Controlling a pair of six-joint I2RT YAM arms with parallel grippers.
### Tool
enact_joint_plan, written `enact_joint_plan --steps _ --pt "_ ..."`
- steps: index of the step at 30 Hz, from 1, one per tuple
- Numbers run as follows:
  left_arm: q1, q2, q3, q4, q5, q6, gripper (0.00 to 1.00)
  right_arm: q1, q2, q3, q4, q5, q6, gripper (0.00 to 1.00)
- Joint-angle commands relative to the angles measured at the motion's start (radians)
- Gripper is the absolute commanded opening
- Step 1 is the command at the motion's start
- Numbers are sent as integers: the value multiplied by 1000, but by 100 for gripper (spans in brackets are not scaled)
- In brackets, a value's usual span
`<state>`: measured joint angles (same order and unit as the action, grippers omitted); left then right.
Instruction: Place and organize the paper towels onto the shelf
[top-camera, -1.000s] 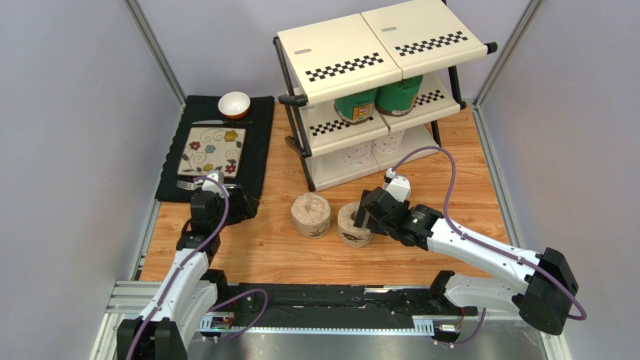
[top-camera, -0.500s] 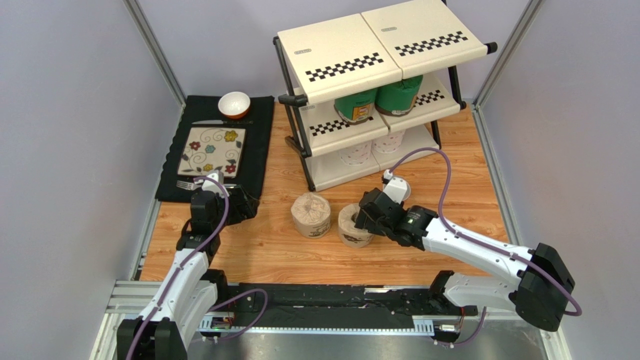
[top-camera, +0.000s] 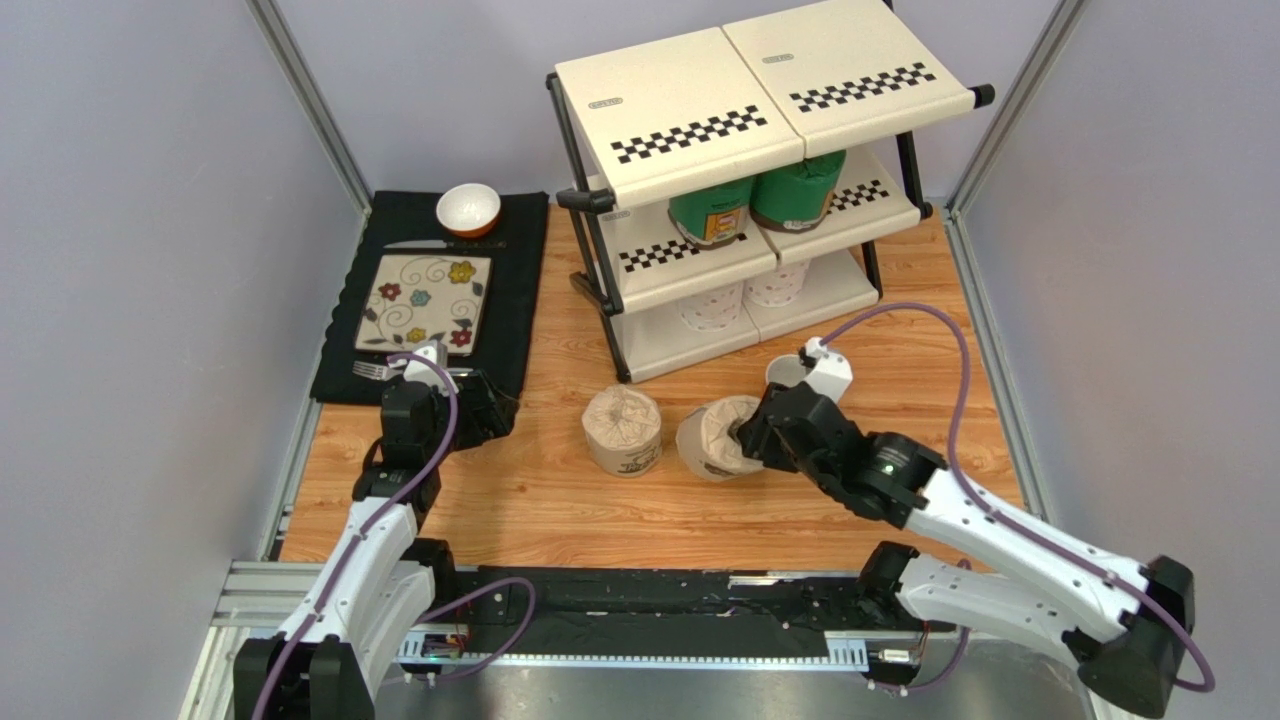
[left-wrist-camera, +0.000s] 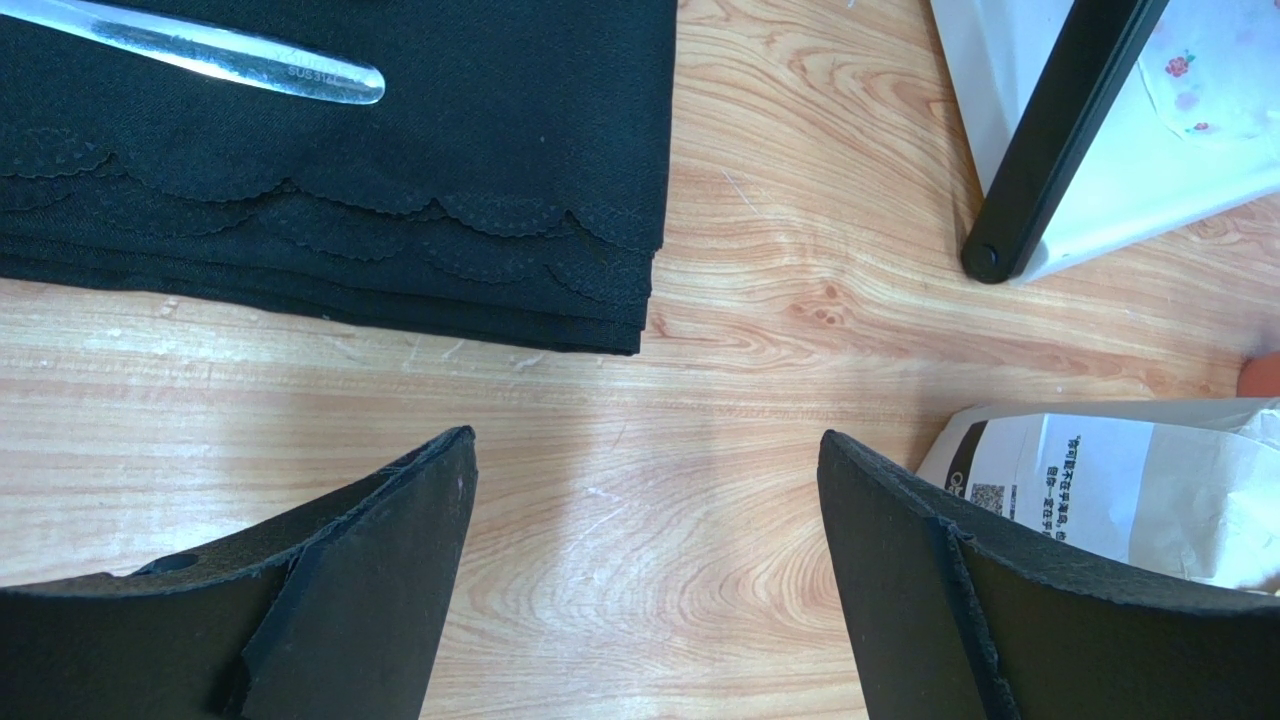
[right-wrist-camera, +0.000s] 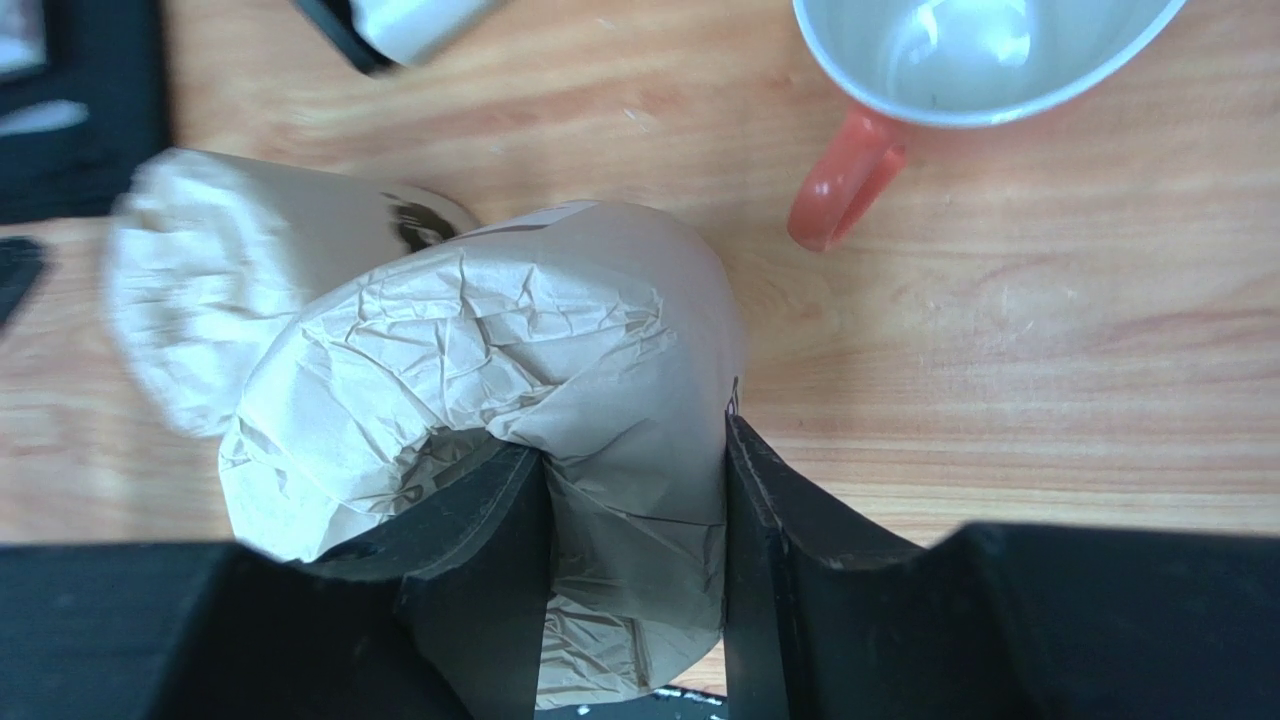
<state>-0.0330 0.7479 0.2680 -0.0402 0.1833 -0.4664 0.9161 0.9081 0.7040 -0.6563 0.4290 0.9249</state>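
Clamped in the right pincer (right-wrist-camera: 631, 503), by its wrapped wall: one brown kraft roll (right-wrist-camera: 496, 345), tilted, on the desk (top-camera: 601, 503) in front of the shelf (top-camera: 706, 105). Just to its left, upright and free, the second brown roll (top-camera: 621, 428). Close by on the other side, an orange-handled mug (right-wrist-camera: 842, 180). On the shelf's middle tier, two green rolls (top-camera: 711, 210); on the bottom tier, two white rolls (top-camera: 715, 308). Spread wide and empty over bare wood near the black placemat (left-wrist-camera: 376, 180), the left pincer (left-wrist-camera: 643, 465).

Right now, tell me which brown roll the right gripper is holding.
The brown roll nearer the orange mug, pinched in the right gripper; the other brown roll stands free beside it.
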Motion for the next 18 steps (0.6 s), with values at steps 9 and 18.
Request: enact_joint_plan --steps 9,18 --pt "4 -7 -3 26 21 -8 92 0 38 798 -175 105 -412 40" --pt "4 -5 -10 34 27 -12 92 -34 207 1242 -111 212 -612 36"
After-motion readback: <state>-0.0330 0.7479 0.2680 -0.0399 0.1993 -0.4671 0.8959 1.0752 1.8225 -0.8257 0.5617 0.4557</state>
